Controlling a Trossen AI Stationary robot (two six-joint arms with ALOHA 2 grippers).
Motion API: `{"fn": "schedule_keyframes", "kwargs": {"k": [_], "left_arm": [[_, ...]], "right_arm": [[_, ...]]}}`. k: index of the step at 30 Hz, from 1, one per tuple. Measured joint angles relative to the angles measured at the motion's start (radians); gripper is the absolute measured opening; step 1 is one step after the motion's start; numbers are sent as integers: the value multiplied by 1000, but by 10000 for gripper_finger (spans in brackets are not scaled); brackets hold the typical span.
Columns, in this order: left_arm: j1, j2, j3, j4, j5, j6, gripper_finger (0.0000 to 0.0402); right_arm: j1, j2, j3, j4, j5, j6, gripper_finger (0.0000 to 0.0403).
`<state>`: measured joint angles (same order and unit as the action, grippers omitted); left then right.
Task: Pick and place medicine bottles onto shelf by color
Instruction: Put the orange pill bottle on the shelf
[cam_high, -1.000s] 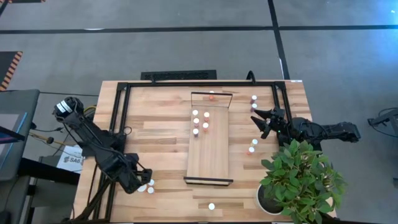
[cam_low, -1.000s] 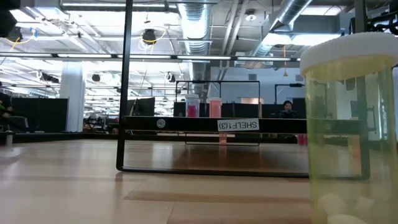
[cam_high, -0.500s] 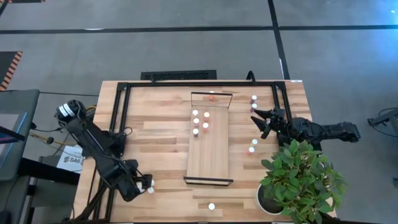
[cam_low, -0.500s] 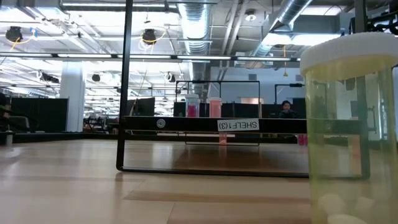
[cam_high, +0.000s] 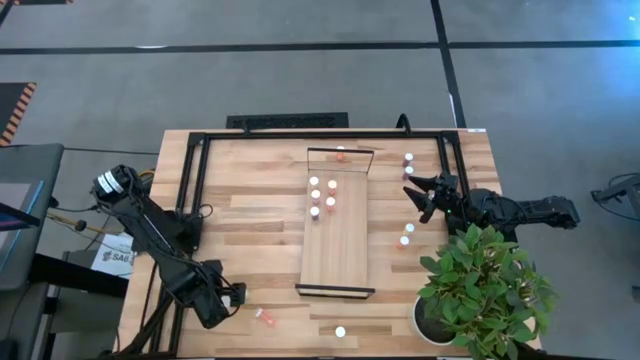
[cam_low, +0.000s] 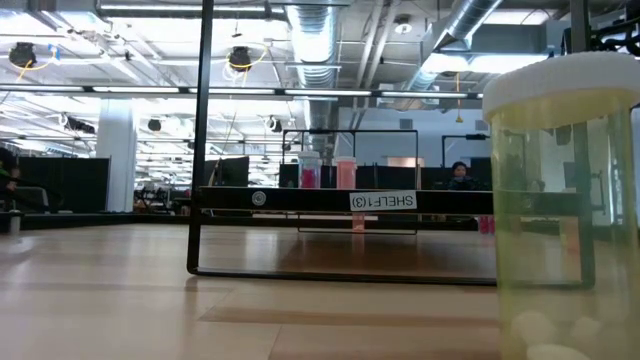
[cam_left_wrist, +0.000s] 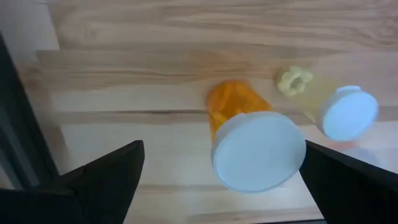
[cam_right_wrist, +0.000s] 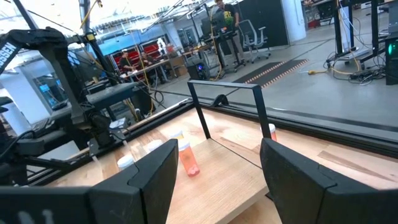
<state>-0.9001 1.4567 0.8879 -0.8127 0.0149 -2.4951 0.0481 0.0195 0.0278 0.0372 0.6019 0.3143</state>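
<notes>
My left gripper (cam_high: 228, 298) is open at the table's near left, and its fingers stand on either side of an upright orange bottle with a large white cap (cam_left_wrist: 258, 149). I cannot tell whether they touch it. A reddish bottle (cam_high: 265, 317) lies on its side just to the right. A blurred white-capped bottle (cam_left_wrist: 348, 113) shows beside the orange one. The pale shelf (cam_high: 336, 240) lies mid-table with several bottles (cam_high: 322, 196) standing at its far end. My right gripper (cam_high: 425, 195) is open and empty to the right of the shelf.
Loose bottles stand right of the shelf (cam_high: 406, 235) and at the far right (cam_high: 408, 158). One stands at the near edge (cam_high: 340, 331). A potted plant (cam_high: 485, 290) fills the near right corner. A black frame (cam_high: 195, 180) runs along the table's left and far sides. A clear bottle (cam_low: 560, 200) stands close to the low camera.
My left gripper has moved a little toward the table's near edge. One of the two bottles that stood beside it has tipped over. It now lies on its side farther toward the table's right.
</notes>
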Motion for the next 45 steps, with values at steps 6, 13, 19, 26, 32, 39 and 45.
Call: {"fn": "schedule_keyframes", "kwargs": {"k": [6,13,19,26,32,39,45], "left_arm": [[0,0,0,0,-4,-6,399],[0,31,0,-4,-12,-16,398],[0,74,-1,9,-12,-15,378],[0,76,-1,9,-10,-3,306],[0,76,-1,9,-10,-1,218],[1,75,16,-11,-15,10,168],[34,45,87,-206,-5,84,199]], "right_arm": [[0,0,0,0,0,0,251],[0,0,0,0,0,0,251],[0,0,0,0,0,0,251],[0,0,0,0,0,0,251],[0,0,0,0,0,0,251],[0,0,0,0,0,0,251],[0,0,0,0,0,0,251]]}}
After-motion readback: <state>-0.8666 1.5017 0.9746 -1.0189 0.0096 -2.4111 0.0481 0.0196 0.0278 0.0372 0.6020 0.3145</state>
